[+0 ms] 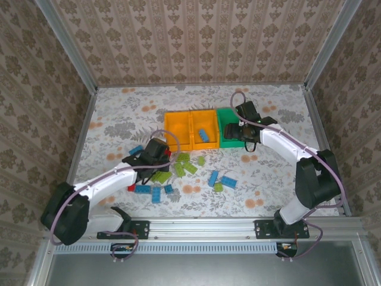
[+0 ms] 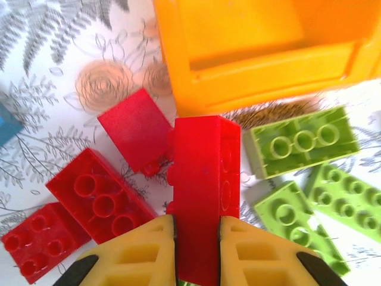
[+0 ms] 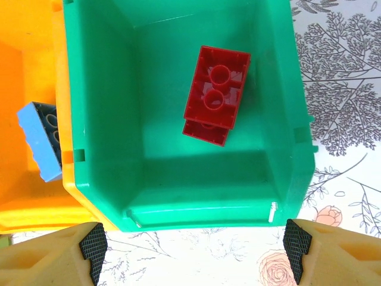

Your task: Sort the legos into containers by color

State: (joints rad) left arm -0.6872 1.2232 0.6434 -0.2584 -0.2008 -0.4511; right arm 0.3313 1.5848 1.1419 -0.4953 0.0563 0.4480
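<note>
The left gripper [image 2: 196,235] pinches a red brick [image 2: 205,179], likely bound for the green bin [image 3: 101,101] at two o'clock, where red bricks [image 3: 213,95] lie; the right gripper [image 3: 193,247] hangs open there.

The near end of the clamped red brick [image 2: 202,179] is showing between the yellow fingers [image 2: 134,256] of the left gripper [image 2: 196,220], which the bottom edge is cutting off. Ahead of that gripper, the orange bin [image 2: 262,65] is being cropped at top and right; to its left, a blue piece [image 2: 7,125] is showing just a corner. Ahead of the right gripper [image 3: 196,244], an upturned red brick [image 3: 215,89] in the green bin [image 3: 107,119] is covering part of a second red piece [image 3: 205,132]. Left of it, the bin wall is hiding one side of a blue brick [image 3: 38,140].
</note>
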